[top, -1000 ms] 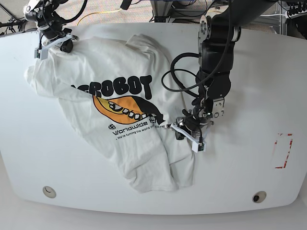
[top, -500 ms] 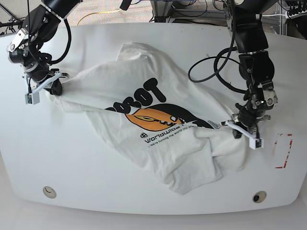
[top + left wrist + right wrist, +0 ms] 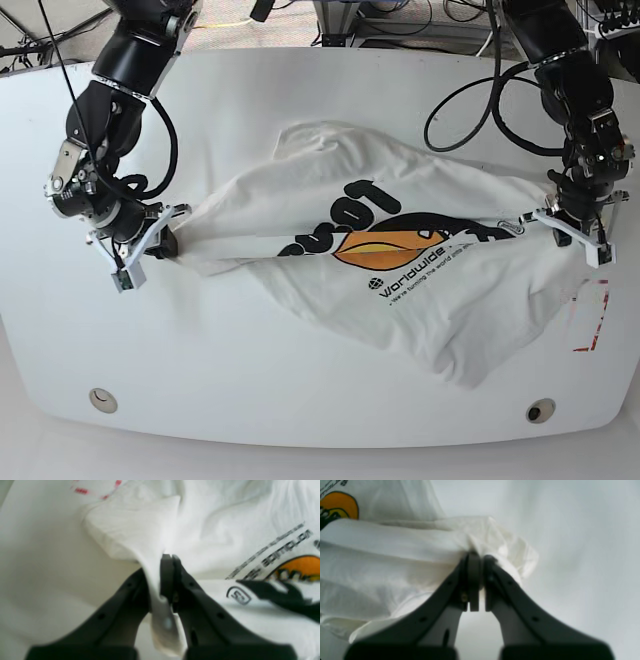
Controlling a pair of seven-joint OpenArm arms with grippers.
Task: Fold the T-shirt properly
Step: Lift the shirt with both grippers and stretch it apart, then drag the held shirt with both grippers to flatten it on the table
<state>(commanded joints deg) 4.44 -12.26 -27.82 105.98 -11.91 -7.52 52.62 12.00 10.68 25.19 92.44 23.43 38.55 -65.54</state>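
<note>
Since the earlier base frames both arms have carried the T-shirt (image 3: 400, 270) toward the right of the table (image 3: 300, 100), and the garment has gone from a slack heap to a band pulled taut between them.

Left gripper (image 3: 167, 562): jaws clenched on a fold of white cloth, a strip of fabric running down between them. Right gripper (image 3: 477, 557): jaws likewise clamped on a bunched edge of the shirt. In the base view the left gripper (image 3: 575, 228) stands at the right edge of the table near the red markings (image 3: 590, 315), and the right gripper (image 3: 140, 245) stands at the left, well apart from it.

Outward from the grips, the shirt lies across the middle of the table, printed side up, the orange-and-black graphic (image 3: 390, 245) partly creased under a ridge along the line of tension. The lower body sags toward the near edge, still rumpled.

Judgement: the step in hand is spreading the garment flat before any fold. To do it well, both grips should hold firm, tension should stay even (uneven pull would skew the print), and the cloth should be lowered together so the ridge smooths out.

Compared with a second ago, the right arm has moved from the far-left corner to mid-left.
</note>
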